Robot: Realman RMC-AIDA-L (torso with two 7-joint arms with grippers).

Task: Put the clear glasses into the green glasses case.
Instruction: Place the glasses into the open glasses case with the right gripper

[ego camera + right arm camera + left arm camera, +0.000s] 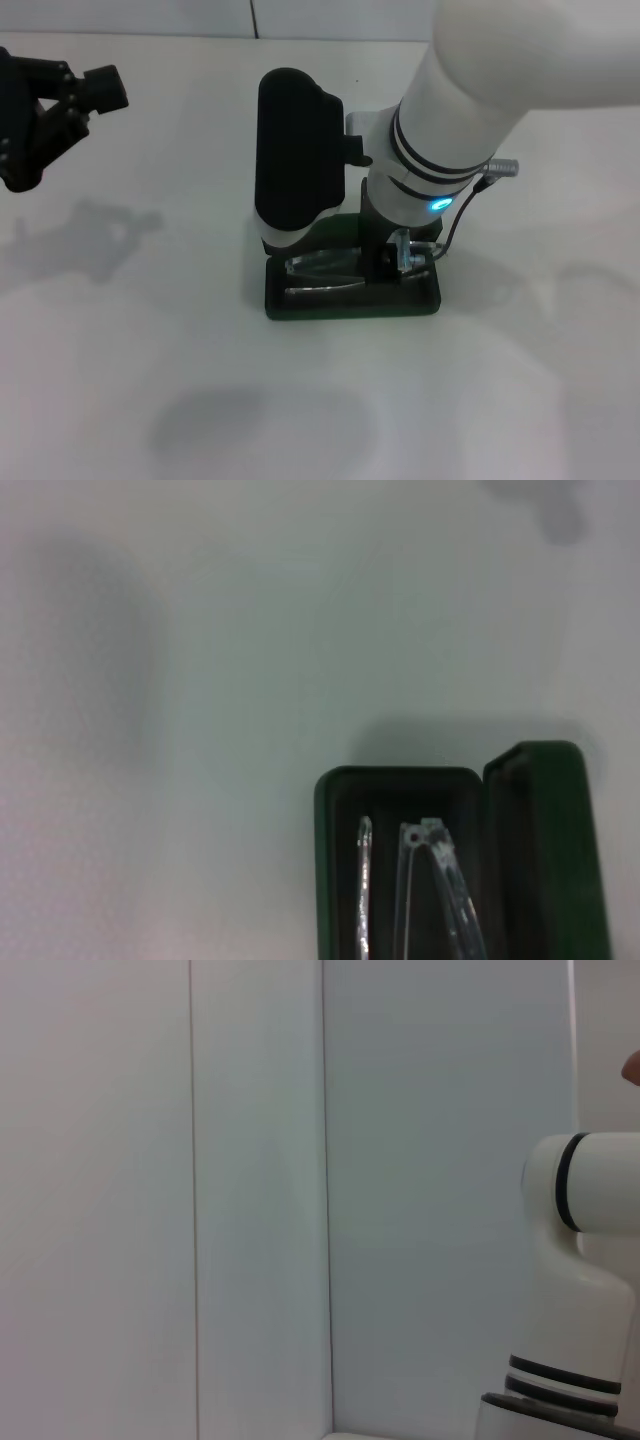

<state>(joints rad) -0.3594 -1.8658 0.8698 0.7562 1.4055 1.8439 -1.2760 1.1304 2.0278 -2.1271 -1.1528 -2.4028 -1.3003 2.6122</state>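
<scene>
The green glasses case (pixel 350 303) lies open at the middle of the white table. In the right wrist view its tray (pixel 335 880) and its raised lid (pixel 545 860) both show. The clear glasses (pixel 320 270) lie inside the tray, and their thin clear arms (pixel 430 880) show against the dark lining. My right gripper (pixel 400 262) reaches down into the right half of the case, right over the glasses, with its black body hiding the back of the case. My left gripper (pixel 95 90) hangs parked at the far left, well away from the case.
The white table (pixel 150 350) spreads around the case on all sides. A pale panelled wall (pixel 250 1200) stands behind. The left wrist view shows only this wall and a white arm segment (pixel 580 1290).
</scene>
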